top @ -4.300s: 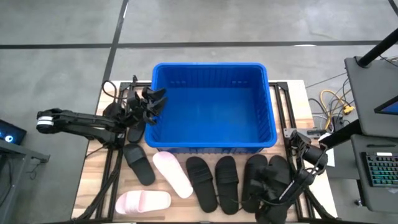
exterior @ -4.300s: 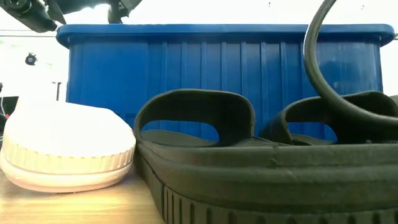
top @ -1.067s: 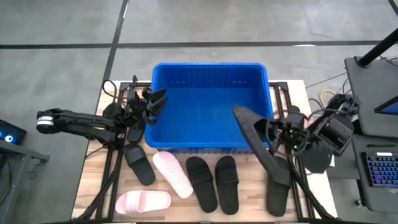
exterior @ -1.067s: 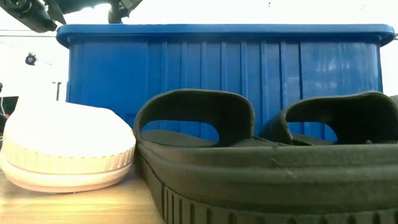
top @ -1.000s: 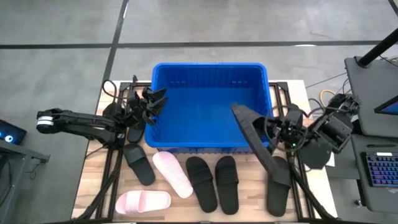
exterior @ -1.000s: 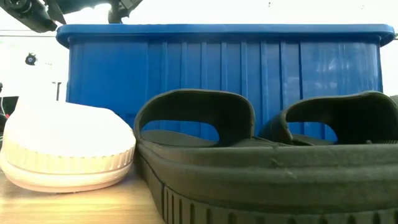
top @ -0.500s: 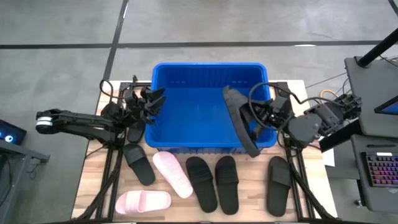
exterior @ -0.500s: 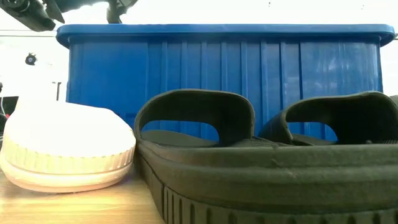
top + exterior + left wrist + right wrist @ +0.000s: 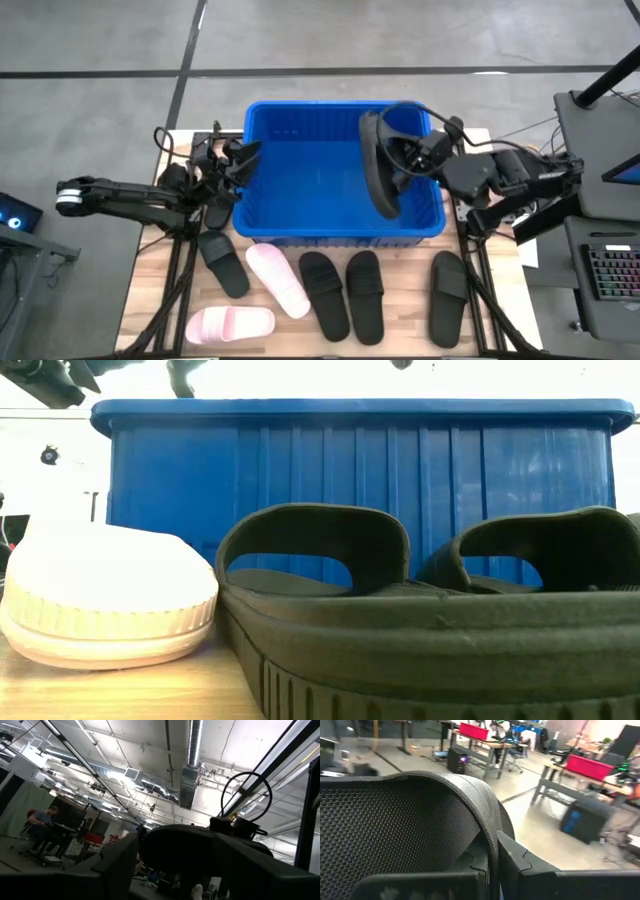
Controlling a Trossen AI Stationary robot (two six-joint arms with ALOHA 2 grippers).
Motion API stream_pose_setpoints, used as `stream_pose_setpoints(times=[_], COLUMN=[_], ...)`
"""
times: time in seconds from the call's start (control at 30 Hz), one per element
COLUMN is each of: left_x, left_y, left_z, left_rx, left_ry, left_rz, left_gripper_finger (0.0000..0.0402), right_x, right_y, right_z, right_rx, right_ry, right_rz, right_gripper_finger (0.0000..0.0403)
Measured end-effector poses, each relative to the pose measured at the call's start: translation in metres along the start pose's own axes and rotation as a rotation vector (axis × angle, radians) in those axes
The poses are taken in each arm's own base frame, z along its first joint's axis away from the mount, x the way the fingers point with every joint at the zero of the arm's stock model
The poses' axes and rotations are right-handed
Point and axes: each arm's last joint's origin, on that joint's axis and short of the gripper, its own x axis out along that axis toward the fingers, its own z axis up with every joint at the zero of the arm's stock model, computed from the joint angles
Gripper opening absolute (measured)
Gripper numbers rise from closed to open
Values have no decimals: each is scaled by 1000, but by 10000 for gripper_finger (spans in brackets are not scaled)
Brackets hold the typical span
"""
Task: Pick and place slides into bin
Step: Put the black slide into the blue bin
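The blue bin (image 9: 300, 190) stands at the middle of the table and fills the back of the low view (image 9: 360, 470). My right gripper (image 9: 402, 160) is over the bin's right half, shut on a black slide (image 9: 378, 165) that stands on edge. My left gripper (image 9: 244, 160) waits open at the bin's left rim, tipped upward. On the table before the bin lie black slides (image 9: 222, 262) (image 9: 325, 293) (image 9: 365, 293) (image 9: 448, 297) and two pink slides (image 9: 278, 280) (image 9: 230, 323). Another black slide (image 9: 215, 208) lies under my left arm. My right gripper pinches a thin curved band of the slide, its strap by the look (image 9: 487, 820), between its two fingers (image 9: 535, 870). The fingers come about level from the table's right side. The slide is lifted clear above the bin, on edge, its length running from far to near.
The low view sits close behind a pink slide (image 9: 110, 595) and a black slide (image 9: 400, 630) at the table's near edge. A cable loops above my right wrist (image 9: 415, 120). A desk with a keyboard (image 9: 610, 270) stands at the right.
My right gripper has swung from the bin's near right corner toward the far edge and over the bin, rolling as it went. The black slide came with it, from slanting across the bin's near right corner to standing on edge above the bin's right half.
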Motion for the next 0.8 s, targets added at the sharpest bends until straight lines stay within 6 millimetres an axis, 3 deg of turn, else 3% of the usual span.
stream_pose_setpoints(times=[0.47,0.8], left_x=[2,1], left_y=[2,3], left_z=[-9,-10], left_rx=[9,10], left_ry=[32,33], left_rz=[14,18], left_gripper_finger=[246,246], right_x=[41,83], right_y=[-13,-24], right_z=[-7,-27], right_rx=[-290,-590], right_ry=[101,295], right_rz=[-64,-19], right_gripper_finger=[13,13])
